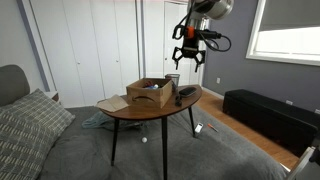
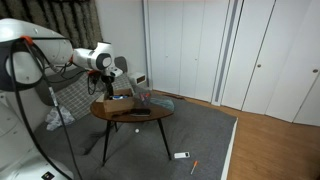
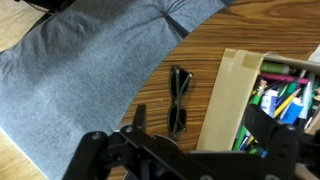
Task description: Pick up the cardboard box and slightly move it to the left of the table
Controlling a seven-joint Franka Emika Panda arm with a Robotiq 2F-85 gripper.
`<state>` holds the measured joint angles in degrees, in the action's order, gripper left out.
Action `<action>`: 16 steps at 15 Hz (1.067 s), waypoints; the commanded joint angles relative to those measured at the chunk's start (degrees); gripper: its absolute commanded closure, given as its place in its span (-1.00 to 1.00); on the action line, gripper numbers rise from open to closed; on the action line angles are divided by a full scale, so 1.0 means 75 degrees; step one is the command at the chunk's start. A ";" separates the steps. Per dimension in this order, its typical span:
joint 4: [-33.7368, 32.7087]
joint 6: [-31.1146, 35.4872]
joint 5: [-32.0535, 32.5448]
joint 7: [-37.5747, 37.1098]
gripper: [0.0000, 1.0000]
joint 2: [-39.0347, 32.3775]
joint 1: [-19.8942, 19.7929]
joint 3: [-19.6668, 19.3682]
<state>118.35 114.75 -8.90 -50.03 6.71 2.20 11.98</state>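
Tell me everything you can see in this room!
cardboard box: one, tan, on the table, colourful things inside
table: one, reddish-brown top with black legs, on the grey carpet
sunglasses: one pair, dark, on the table beside the box
bench: one, black, below the window
cushion: one, grey, in the near corner
closet doors: several, white, behind the table
robot arm: one, white, jaws open above the table
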 commanded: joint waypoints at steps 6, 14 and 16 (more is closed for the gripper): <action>-0.1200 0.0744 0.0976 -0.1488 -1.00 -0.1744 0.0572 -0.0219; -0.1762 0.1296 0.1160 -0.1846 -0.80 -0.2613 0.0969 -0.0523; -0.1839 0.1233 0.1162 -0.1839 -0.37 -0.2737 0.1028 -0.0591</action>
<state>106.87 124.01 -1.49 -61.75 -11.72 8.10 9.07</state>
